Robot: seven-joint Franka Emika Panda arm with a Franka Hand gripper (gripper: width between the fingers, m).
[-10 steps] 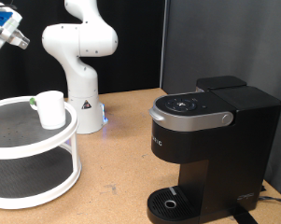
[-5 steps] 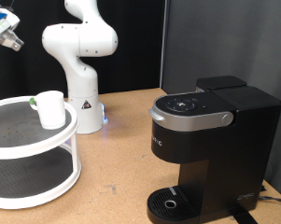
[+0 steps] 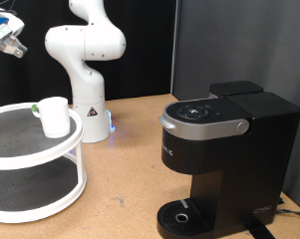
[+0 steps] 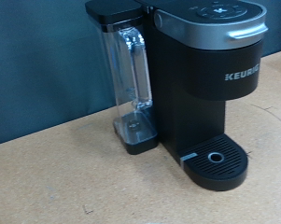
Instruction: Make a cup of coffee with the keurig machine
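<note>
Wooden tabletop [image 3: 125, 164]; gripper [image 3: 4, 38] cropped, jaws unclear.

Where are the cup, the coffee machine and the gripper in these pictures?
cup [image 3: 55, 117]: exterior view, on its white side wall.
coffee machine [image 4: 201, 79]: wrist view, on its black front.
gripper [image 3: 2, 33]: exterior view, at the picture's top left edge, on its blue and white end.
</note>
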